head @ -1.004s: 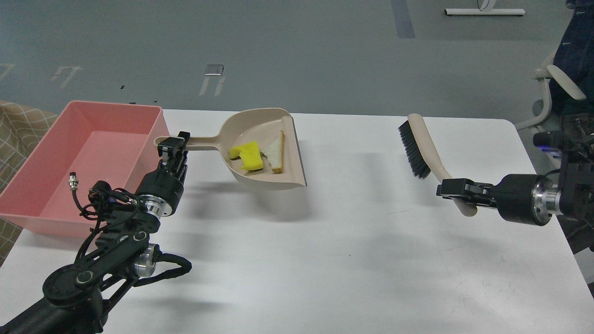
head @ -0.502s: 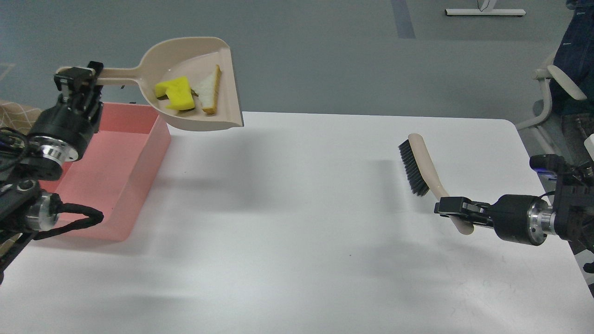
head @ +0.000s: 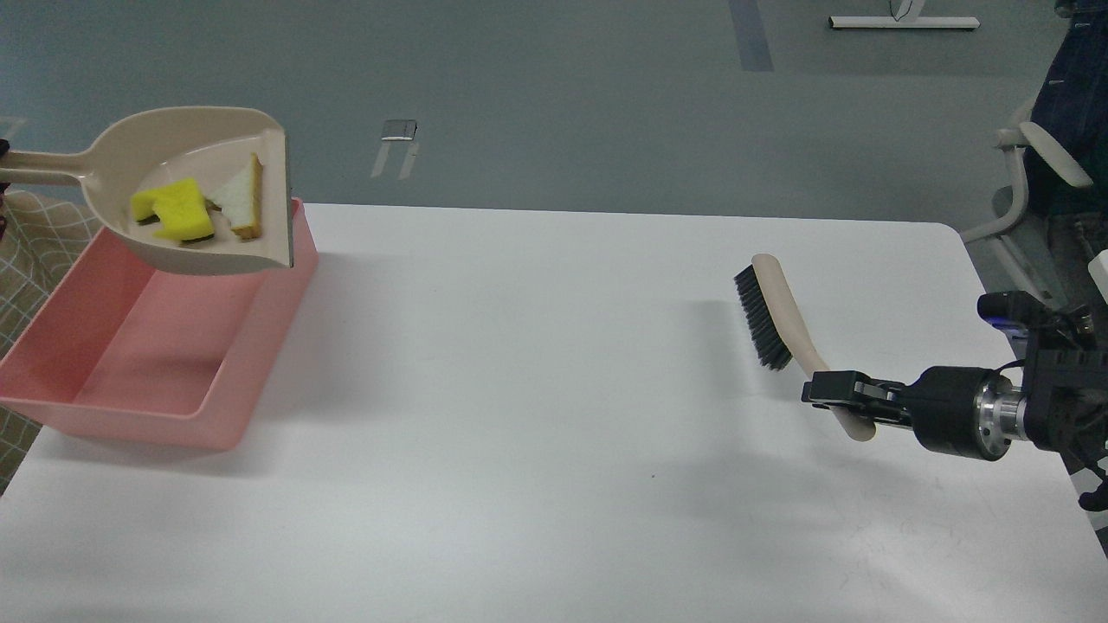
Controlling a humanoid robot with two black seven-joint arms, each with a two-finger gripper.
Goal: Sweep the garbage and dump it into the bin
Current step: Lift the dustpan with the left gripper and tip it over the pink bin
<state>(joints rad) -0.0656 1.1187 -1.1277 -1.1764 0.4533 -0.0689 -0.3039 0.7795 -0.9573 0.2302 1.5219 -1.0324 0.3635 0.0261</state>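
Observation:
A beige dustpan (head: 173, 251) hangs in the air over the far end of the pink bin (head: 130, 363) at the table's left edge. In the pan lie a yellow spongy chunk (head: 173, 210) and a triangular bread slice (head: 242, 197). The pan's handle runs off the left edge of the view, and my left gripper is out of view there. My right gripper (head: 835, 400) is shut on the handle of a beige brush (head: 779, 311) with black bristles, held low over the table's right side.
The white table (head: 554, 415) carries only the bin. A checked fabric (head: 35, 251) lies left of the bin. An office chair (head: 1039, 173) stands beyond the table's right corner.
The dustpan with both pieces of garbage has moved left and up, now over the bin. My left gripper has passed out of view. The brush has shifted slightly lower.

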